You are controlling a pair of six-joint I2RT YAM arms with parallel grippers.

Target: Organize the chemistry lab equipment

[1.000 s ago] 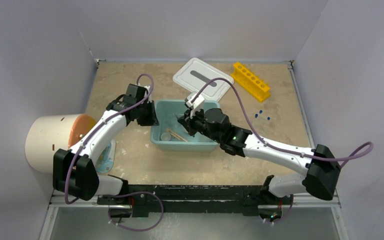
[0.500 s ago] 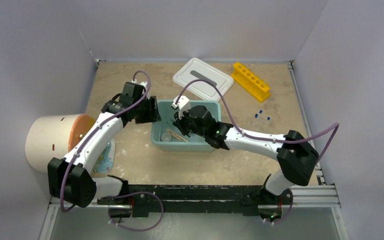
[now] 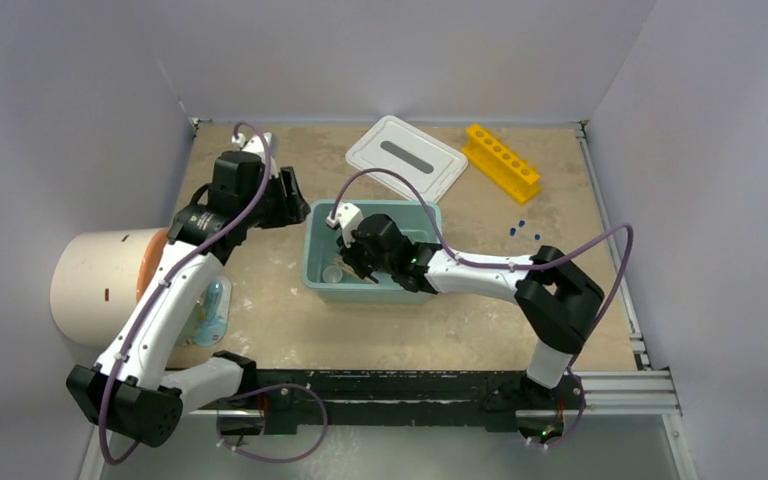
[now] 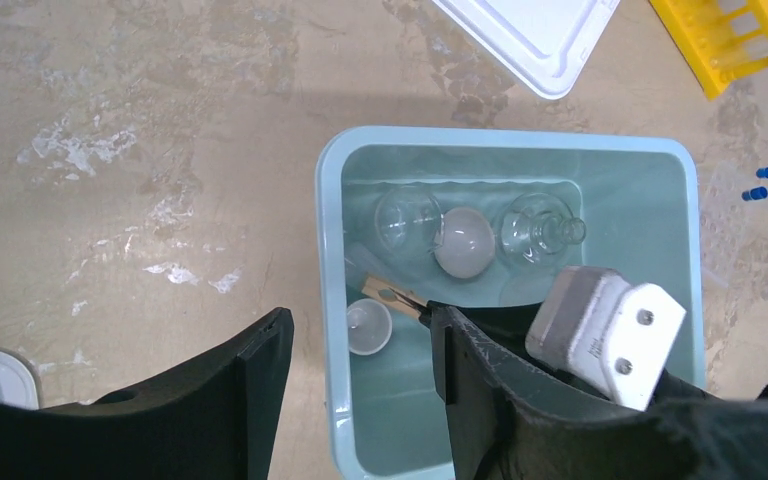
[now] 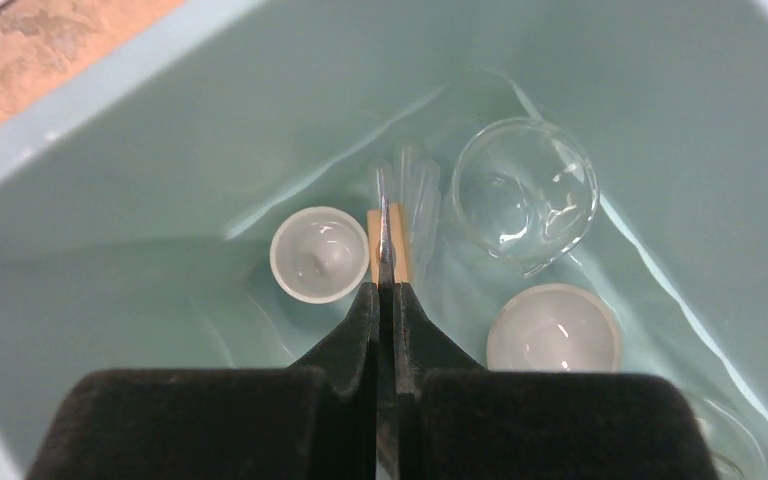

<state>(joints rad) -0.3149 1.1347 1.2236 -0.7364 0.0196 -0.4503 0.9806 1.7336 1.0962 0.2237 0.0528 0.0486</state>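
Observation:
My right gripper (image 5: 386, 290) is down inside the teal tub (image 3: 415, 212), shut on thin metal tweezers (image 5: 384, 232). The tweezer tips lie over a wooden stick (image 5: 401, 250) on the tub floor. Beside them rest a tiny white bowl (image 5: 319, 254), a larger frosted bowl (image 5: 553, 341), a clear glass flask (image 5: 526, 195) and clear tubes (image 5: 415, 185). My left gripper (image 4: 360, 320) hangs open above the tub's left rim (image 4: 332, 300), holding nothing. In the top view it (image 3: 288, 198) sits left of the tub. Tiny blue pieces (image 3: 525, 228) lie on the table to the right.
The white lid (image 3: 407, 160) lies behind the tub, with a yellow tube rack (image 3: 501, 162) at the back right. A big cream cylinder (image 3: 100, 285) lies at the left edge, and a clear item (image 3: 212, 308) sits under my left arm beside it.
My left gripper opened and drew back up and to the left, away from the tub's left rim. My right gripper moved down inside the tub, still shut.

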